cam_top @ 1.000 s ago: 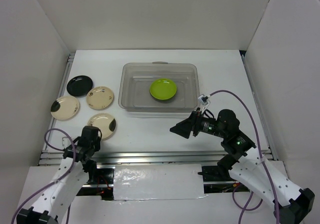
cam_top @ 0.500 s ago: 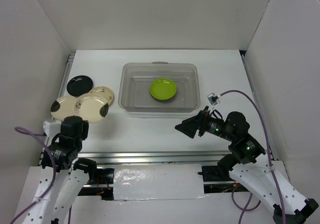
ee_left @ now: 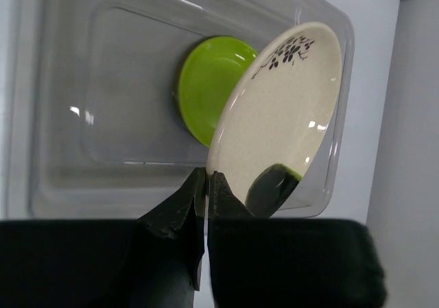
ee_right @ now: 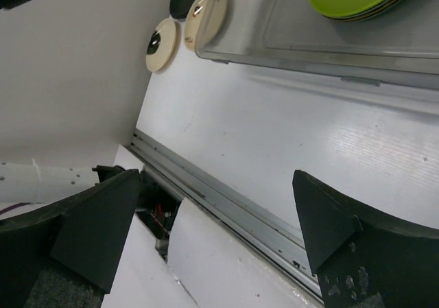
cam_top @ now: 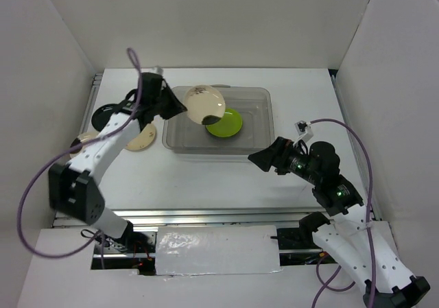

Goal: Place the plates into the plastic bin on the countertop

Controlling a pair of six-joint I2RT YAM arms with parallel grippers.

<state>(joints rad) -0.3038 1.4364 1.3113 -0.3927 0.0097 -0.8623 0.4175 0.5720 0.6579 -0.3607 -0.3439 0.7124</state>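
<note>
Right arm: on the near side of the plastic bin (cam_top: pixel 218 148), elbow raised, forearm angled left toward the bin's near right corner. The right gripper (cam_top: pixel 257 158) hangs over the bare countertop (cam_top: pixel 206 181) just short of that corner, jaws spread wide with nothing between them. Left arm: stretched out from its base, running up along the left side of the bin with the wrist turned right over the bin's far left corner. The left gripper (ee_left: pixel 207 184) is clenched on the rim of a cream plate (cam_top: pixel 204 102), fingers pinched thin on its edge. That plate is held tilted above the bin's left half, clear of the bin floor, dark patch at its lower rim and a dark sprig mark at the opposite side. Its low edge overlaps the lime green plate (cam_top: pixel 224 123), which lies flat at the centre of the bin floor. Left of the bin, on the countertop: a second cream plate (cam_top: pixel 143 136) just beside the bin wall, a third cream plate (cam_top: pixel 82 143) further left and partly hidden by the arm, and a black plate (cam_top: pixel 101 114) behind them, also partly covered.
</note>
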